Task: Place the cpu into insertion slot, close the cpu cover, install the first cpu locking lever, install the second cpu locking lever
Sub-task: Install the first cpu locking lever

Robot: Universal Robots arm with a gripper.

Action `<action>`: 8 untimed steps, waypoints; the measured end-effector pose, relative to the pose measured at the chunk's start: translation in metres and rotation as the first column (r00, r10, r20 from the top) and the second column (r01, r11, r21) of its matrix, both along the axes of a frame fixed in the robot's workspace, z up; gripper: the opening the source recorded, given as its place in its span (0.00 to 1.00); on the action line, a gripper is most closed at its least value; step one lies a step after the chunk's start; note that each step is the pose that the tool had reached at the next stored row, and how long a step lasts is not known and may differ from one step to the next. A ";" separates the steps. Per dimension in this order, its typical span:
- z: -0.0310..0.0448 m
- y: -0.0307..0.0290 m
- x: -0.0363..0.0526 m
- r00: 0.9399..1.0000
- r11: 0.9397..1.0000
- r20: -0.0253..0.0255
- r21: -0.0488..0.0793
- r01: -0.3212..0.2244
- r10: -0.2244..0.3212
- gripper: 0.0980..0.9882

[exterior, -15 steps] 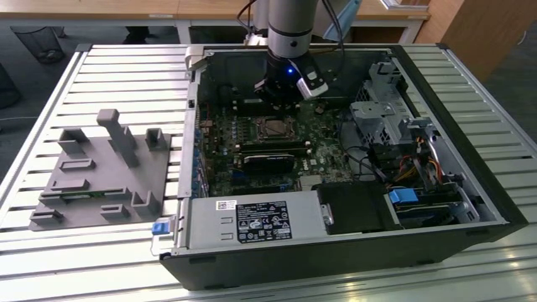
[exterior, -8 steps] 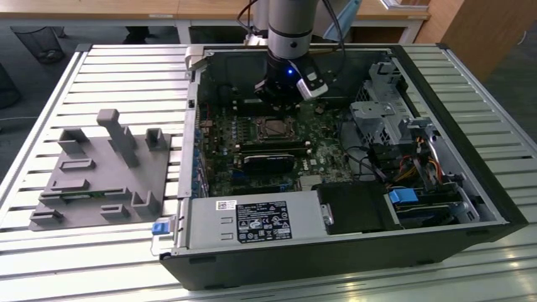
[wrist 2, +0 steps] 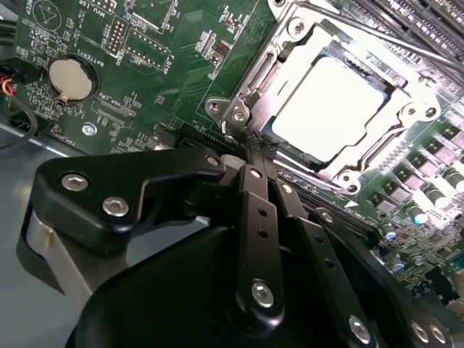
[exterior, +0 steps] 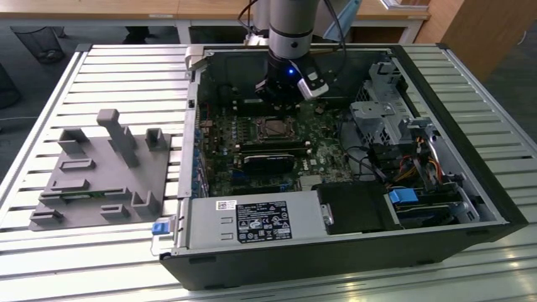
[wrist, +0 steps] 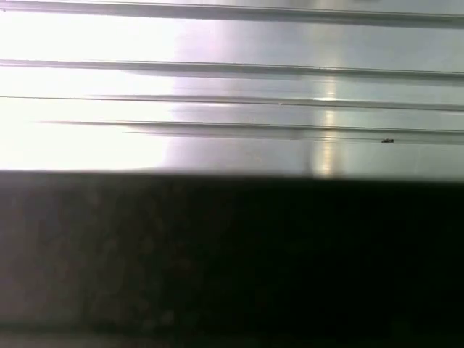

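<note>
**Second wrist view: chip seated, cover down, gripper beside the socket**

Second wrist view puts the gripper (wrist 2: 255,161) nearest: its two black fingers (wrist 2: 254,217) lie pressed together, nothing between them, with their tips just beside the near corner of the socket. Just past them, the cpu (wrist 2: 330,109) sits flat in the insertion slot (wrist 2: 286,43), its bright face showing through the square window of the cpu cover (wrist 2: 406,119). The cover appears to lie flat over the chip, so placing and closing look done. Thin metal bars run along the socket's edges, but I cannot tell whether either locking lever is hooked under its catch; that part of the job reads as open.

Further off, the green board (wrist 2: 181,58) carries a round coin battery (wrist 2: 70,78).

From the exterior view, the arm hangs over the open computer case (exterior: 470,207), with the gripper (exterior: 281,100) just above the socket (exterior: 275,128). A grey fixture tray (exterior: 100,176) rests on the slatted table (exterior: 84,270), close beside the case.
</note>
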State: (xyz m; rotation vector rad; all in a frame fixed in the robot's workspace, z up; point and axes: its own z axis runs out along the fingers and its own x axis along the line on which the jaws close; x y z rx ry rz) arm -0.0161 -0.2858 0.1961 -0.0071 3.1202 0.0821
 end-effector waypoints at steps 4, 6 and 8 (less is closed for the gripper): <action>0.0074 0.0001 0.0000 1.000 1.000 0.000 0.001 0.000 0.000 0.01; 0.0131 0.0001 0.0001 1.000 1.000 0.000 0.001 0.000 0.000 0.01; 0.0145 0.0000 0.0001 1.000 1.000 0.000 0.001 0.000 0.000 0.01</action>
